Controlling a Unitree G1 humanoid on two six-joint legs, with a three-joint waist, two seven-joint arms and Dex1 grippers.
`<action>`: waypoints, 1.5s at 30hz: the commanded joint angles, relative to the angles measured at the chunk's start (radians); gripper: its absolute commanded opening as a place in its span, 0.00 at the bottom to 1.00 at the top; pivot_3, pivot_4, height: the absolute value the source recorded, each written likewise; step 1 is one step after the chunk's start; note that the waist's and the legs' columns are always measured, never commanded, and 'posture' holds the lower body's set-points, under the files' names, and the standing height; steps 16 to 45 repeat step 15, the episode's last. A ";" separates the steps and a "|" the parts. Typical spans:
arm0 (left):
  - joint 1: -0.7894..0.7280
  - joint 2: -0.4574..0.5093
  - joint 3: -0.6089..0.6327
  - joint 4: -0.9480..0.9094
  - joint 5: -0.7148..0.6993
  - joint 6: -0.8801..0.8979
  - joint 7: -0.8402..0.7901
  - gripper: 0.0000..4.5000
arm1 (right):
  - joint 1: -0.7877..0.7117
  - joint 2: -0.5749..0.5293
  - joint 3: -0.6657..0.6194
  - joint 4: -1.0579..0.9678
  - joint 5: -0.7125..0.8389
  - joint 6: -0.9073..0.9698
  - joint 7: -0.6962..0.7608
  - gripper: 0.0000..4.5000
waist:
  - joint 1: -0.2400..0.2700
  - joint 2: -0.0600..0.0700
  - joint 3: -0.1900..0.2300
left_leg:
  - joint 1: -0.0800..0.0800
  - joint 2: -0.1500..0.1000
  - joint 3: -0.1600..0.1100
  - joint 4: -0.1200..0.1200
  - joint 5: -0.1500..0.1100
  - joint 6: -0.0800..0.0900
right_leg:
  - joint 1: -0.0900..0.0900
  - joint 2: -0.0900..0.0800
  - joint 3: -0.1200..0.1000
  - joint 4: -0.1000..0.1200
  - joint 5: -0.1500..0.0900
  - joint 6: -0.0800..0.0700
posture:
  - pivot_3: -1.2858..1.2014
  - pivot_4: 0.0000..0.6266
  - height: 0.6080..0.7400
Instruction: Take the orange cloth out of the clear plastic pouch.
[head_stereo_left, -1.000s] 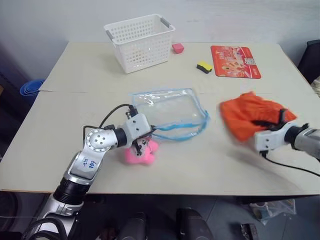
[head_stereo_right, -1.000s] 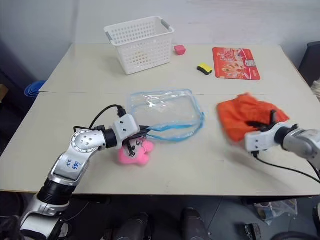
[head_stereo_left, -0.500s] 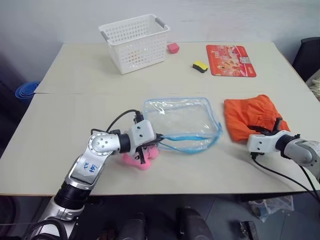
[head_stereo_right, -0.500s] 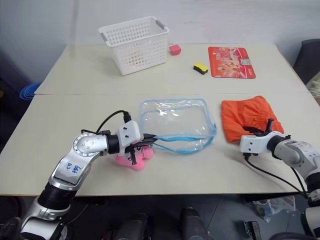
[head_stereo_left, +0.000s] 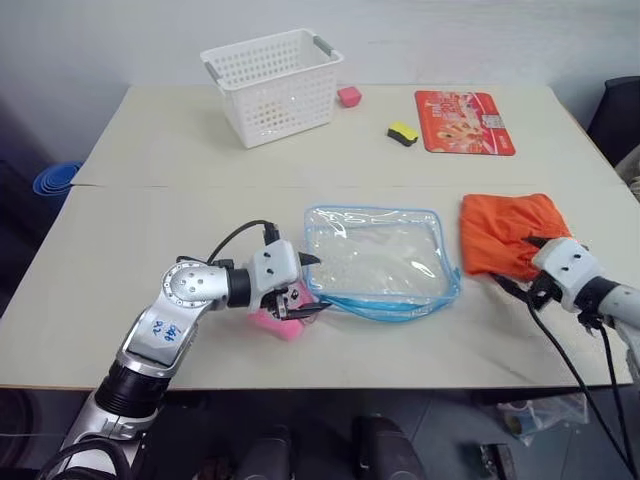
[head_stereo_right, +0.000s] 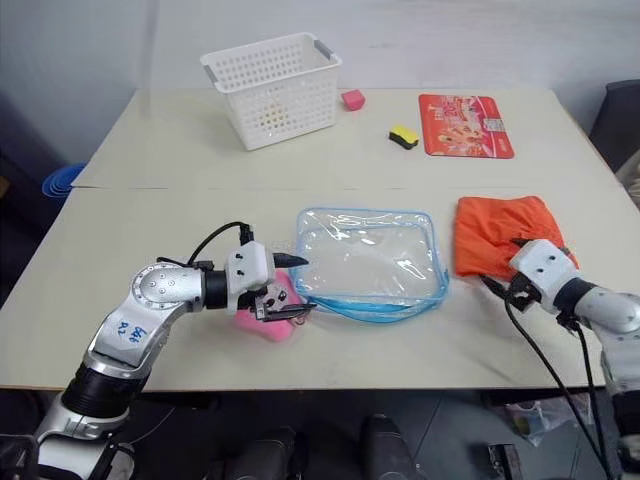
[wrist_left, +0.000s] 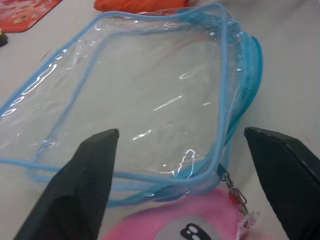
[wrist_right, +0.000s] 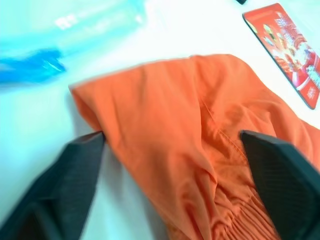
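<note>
Cloth and pouch lie apart, so I judge the removal done; next calls only for drawing both arms clear. The soft orange-red folded cloth (head_stereo_left: 505, 232) lies rumpled on the pale surface (head_stereo_left: 180, 160), at three o'clock of the clear plastic pouch with blue zipper edge (head_stereo_left: 380, 260), which looks empty. My left jaws (wrist_left: 182, 160) stand wide, holding nothing, over a pink plush toy (head_stereo_right: 268, 322). My right jaws (wrist_right: 170, 150) gape equally, apparently just off the cloth.
</note>
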 joint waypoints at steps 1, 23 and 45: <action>0.025 0.052 0.236 -0.105 -0.270 0.212 -0.034 0.99 | 0.099 -0.092 -0.227 -0.101 0.152 0.176 0.109 1.00 | 0.004 0.000 0.000 | 0.000 0.000 0.000 0.000 0.000 0.000 | 0.000 0.000 0.000 0.000 0.000 0.000 | 0.52 0.24 1.00; 0.324 0.521 0.648 0.149 -0.315 0.038 -0.393 0.99 | 0.113 -0.312 -0.491 0.379 0.254 0.448 0.459 1.00 | 0.003 0.002 0.000 | 0.002 0.001 0.001 -0.007 -0.004 0.004 | 0.003 -0.002 0.000 -0.012 -0.003 -0.005 | 0.52 0.24 1.00; 0.324 0.521 0.648 0.149 -0.315 0.038 -0.393 0.99 | 0.113 -0.312 -0.491 0.379 0.254 0.448 0.459 1.00 | 0.003 0.002 0.000 | 0.002 0.001 0.001 -0.007 -0.004 0.004 | 0.003 -0.002 0.000 -0.012 -0.003 -0.005 | 0.52 0.24 1.00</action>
